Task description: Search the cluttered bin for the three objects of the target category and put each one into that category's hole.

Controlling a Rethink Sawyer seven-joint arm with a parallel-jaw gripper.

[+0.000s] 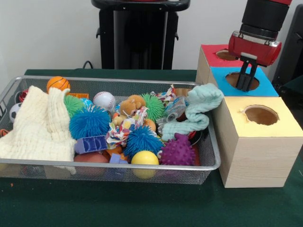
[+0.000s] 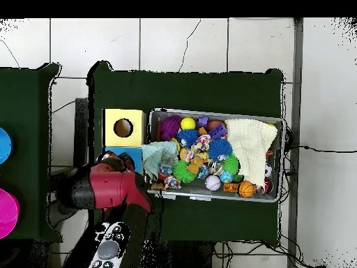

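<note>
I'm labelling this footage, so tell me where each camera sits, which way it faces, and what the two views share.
Front view: across the table, above it, looking down at a slant at the mesh bin and the wooden box; the red and black arm comes down with its gripper over the blue hole.
Overhead view: above, straight down; the arm covers part of the box.
Shared: bin, yellow hole, orange basketball, cream cloth.

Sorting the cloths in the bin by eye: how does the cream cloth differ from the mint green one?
The cream cloth lies spread wide over one end of the mesh bin; the mint green cloth is bunched into a narrow, twisted strip at the other end. The cream cloth stays inside the bin, while the mint green cloth drapes over the rim toward the yellow-topped box. Both look like soft, textured fabric.
</note>
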